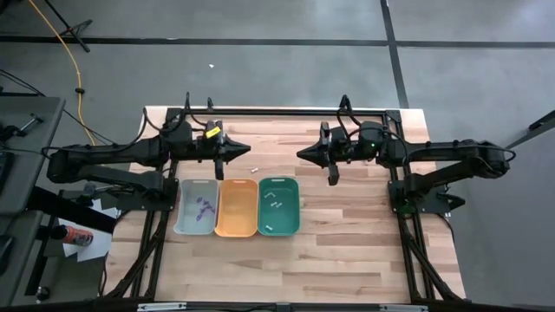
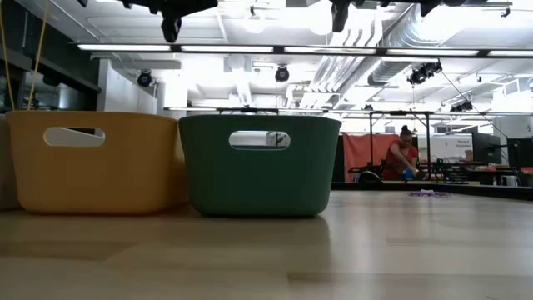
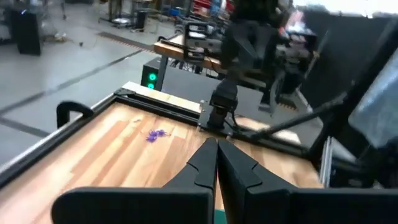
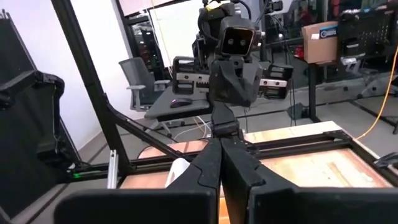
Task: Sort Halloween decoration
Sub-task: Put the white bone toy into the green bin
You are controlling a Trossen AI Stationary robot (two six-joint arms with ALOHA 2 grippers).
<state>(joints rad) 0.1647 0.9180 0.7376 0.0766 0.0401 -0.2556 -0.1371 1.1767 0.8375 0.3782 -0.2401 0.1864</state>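
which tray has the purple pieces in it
The grey tray, leftmost of the three; purple pieces lie inside it. The teal one holds white sticks.

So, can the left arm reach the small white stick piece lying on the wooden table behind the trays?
Probably yes: the small white stick piece lies in the open beside the left pincer, with nothing between them.

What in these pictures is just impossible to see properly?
- Purple pieces in the grey tray: too small in the high view to count or tell their shape.
- White pieces in the teal tray: same; in the low view its wall hides them.
- White piece loose on the table: too small.
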